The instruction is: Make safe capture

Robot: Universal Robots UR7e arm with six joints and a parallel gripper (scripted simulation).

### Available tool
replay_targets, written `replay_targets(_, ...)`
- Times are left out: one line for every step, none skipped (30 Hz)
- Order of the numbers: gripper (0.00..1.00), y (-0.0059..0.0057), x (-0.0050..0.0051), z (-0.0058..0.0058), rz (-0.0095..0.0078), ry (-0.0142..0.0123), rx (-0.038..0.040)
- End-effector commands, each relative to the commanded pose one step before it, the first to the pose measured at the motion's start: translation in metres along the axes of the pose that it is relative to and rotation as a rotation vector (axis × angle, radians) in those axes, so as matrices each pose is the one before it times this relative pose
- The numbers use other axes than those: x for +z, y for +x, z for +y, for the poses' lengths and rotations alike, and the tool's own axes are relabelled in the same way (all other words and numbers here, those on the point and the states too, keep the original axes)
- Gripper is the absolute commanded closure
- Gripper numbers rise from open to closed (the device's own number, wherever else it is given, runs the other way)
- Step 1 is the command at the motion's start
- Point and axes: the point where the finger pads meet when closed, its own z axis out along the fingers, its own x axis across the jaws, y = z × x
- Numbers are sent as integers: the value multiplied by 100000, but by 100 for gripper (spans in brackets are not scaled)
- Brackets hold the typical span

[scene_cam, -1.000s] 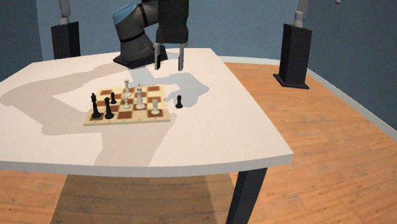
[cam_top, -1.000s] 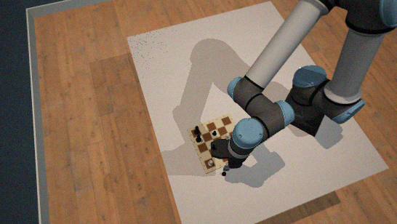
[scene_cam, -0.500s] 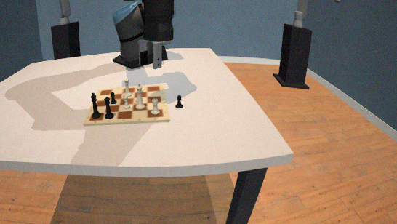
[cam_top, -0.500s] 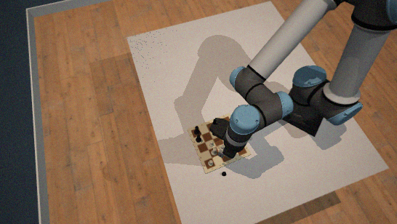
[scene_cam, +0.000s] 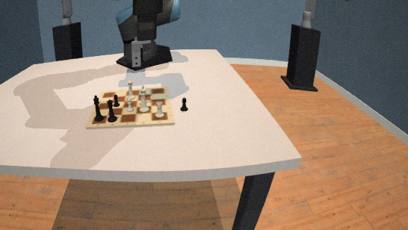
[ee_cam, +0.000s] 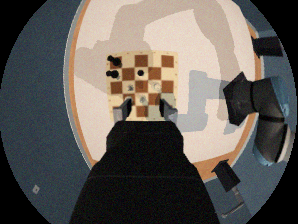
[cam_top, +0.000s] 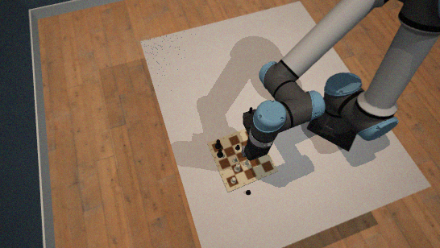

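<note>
Floor: orange-brown wood planks [cam_top: 89, 121] [scene_cam: 336, 149] [ee_cam: 76, 30]; darker patches lie across the boards.
Wall: blue [cam_top: 16, 121] [scene_cam: 243, 30] [ee_cam: 30, 100]; darker toward both sides of the exterior view.
Skirting: a pale strip [cam_top: 35, 80] [scene_cam: 261, 61] along the foot of the wall.
Left stand in the exterior view: a black pedestal [scene_cam: 67, 42] [ee_cam: 267, 46]; a grey post rises from its top.
Right stand there: a black pedestal [scene_cam: 304, 57] [ee_cam: 227, 175]; a flat foot beneath it, a grey post above; it stands on the floor, apart from the tabletop.
Wall plate: a small pale plate [ee_cam: 36, 189], low left in the wrist view; its detail is too small to tell.

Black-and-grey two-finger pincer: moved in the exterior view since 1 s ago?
Yes. The pincer shifted picture-left, from around the brown-and-cream checkered chessboard's right edge toward its middle.
</note>
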Motion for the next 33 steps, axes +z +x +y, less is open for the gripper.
replay_targets(0, 689, -227, -855, 182, 781, 16638)
replay_targets(0, 155, -33, -217, -12, 10, 4035)
replay_targets(0, 141, -32, -209, -12, 10, 3868)
replay_targets(0, 128, -30, -200, -13, 10, 3693)
replay_targets(0, 116, -28, -190, -13, 9, 3511)
replay_targets(0, 104, -26, -180, -13, 9, 3322)
replay_targets(0, 94, -24, -170, -13, 9, 3128)
replay_targets(0, 83, -22, -159, -13, 8, 2930)
replay_targets(0, 74, -21, -148, -12, 7, 2728)
replay_targets(0, 65, -19, -136, -12, 7, 2523)
replay_targets(0, 57, -17, -125, -11, 6, 2318)
replay_targets(0, 50, -15, -114, -11, 6, 2113)
replay_targets(0, 44, -14, -103, -10, 5, 1909)
replay_targets(0, 37, -12, -92, -9, 4, 1707)
replay_targets(0, 0, 0, 0, 0, 0, 0)
replay_targets(0, 0, 0, 0, 0, 0, 0)
replay_targets(0, 32, -11, -81, -8, 4, 1509)
replay_targets(0, 27, -9, -70, -7, 3, 1317)
replay_targets(0, 23, -8, -60, -6, 3, 1131)
replay_targets(0, 19, -7, -51, -5, 2, 954)
replay_targets(0, 15, -5, -42, -5, 2, 786)
replay_targets(0, 12, -4, -33, -4, 2, 630)
replay_targets(0, 9, -3, -26, -3, 1, 487)
replay_targets(0, 7, -2, -19, -2, 1, 359)
replay_targets(0, 4, -2, -13, -1, 1, 247)
replay_targets(0, 3, -1, -8, -1, 0, 154)
replay_targets(0, 1, -1, -4, 0, 0, 81)
replay_targets(0, 1, 0, -2, 0, 0, 31)
replay_targets(0, 0, 0, 0, 0, 0, 4)
replay_targets(21, 0, 0, 0, 0, 0, 0)
replay_targets(21, 0, 0, 0, 0, 0, 0)
replay_targets(21, 0, 0, 0, 0, 0, 0)
replay_targets(21, 0, 0, 0, 0, 0, 0)
